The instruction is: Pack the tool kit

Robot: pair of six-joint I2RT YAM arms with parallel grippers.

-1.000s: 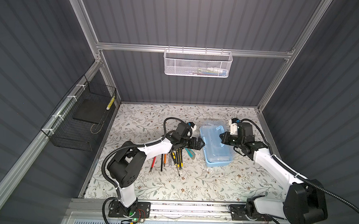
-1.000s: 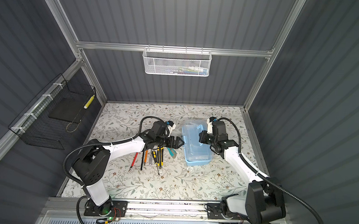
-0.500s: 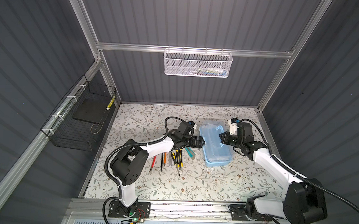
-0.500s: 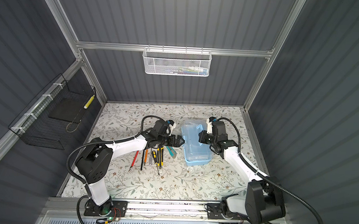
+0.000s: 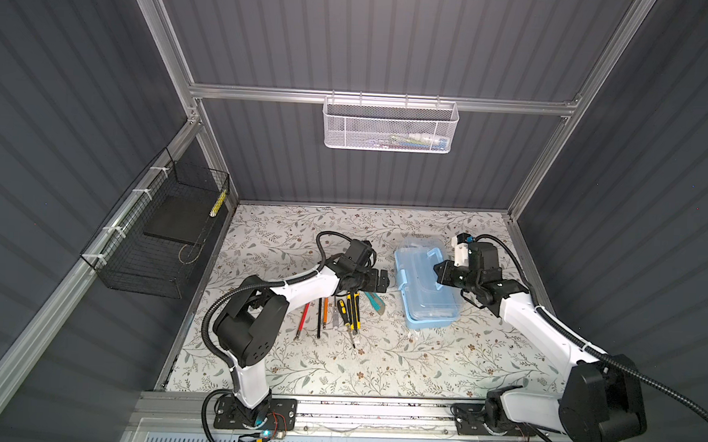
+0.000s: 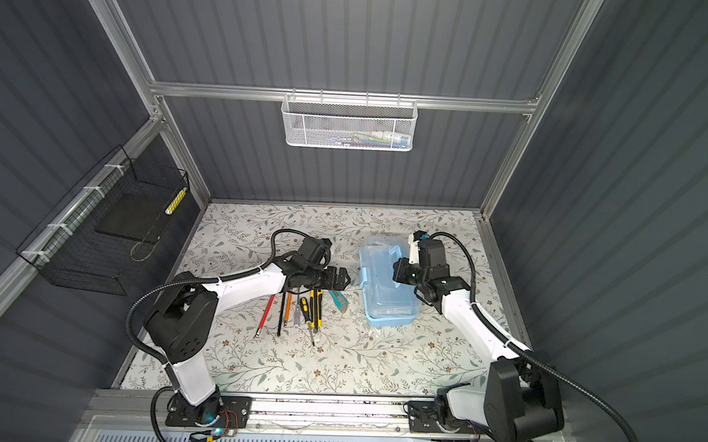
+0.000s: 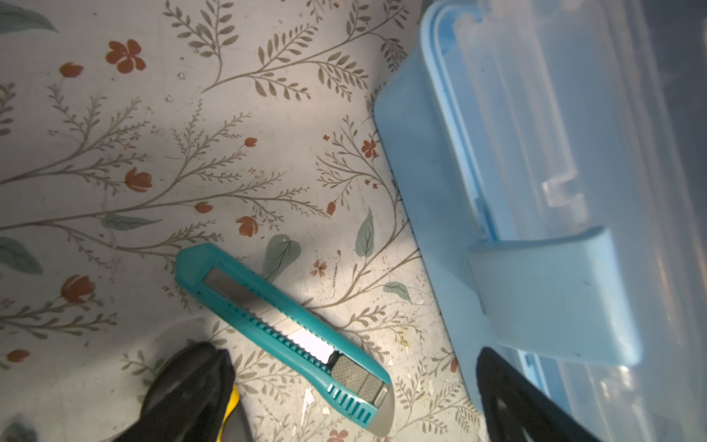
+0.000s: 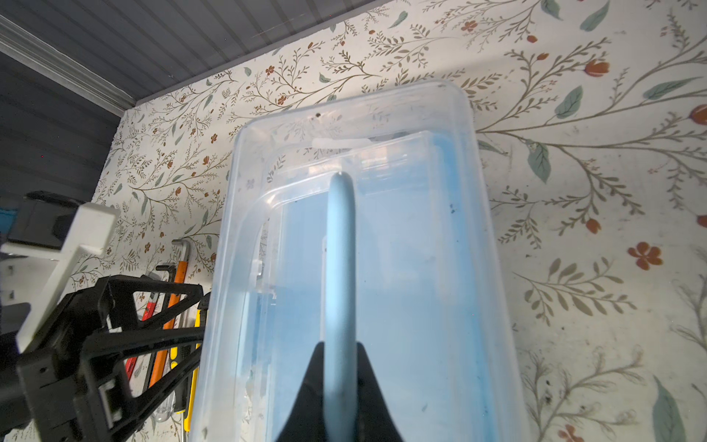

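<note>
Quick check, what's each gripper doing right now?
Left gripper: open, holding nothing, beside the tool kit.
Right gripper: shut on the tool kit's handle.

dim enclosure, lit from above; top views sharp, wrist views soft, glare patches.

A teal knife (image 7: 285,333) lies slantwise on the floral mat (image 7: 153,153); the blue box (image 7: 432,214) stands just beside it, clear lid (image 7: 612,114) on, latch (image 7: 554,298) showing; two black fingers (image 7: 191,394) stand wide apart, one by the box.
</note>
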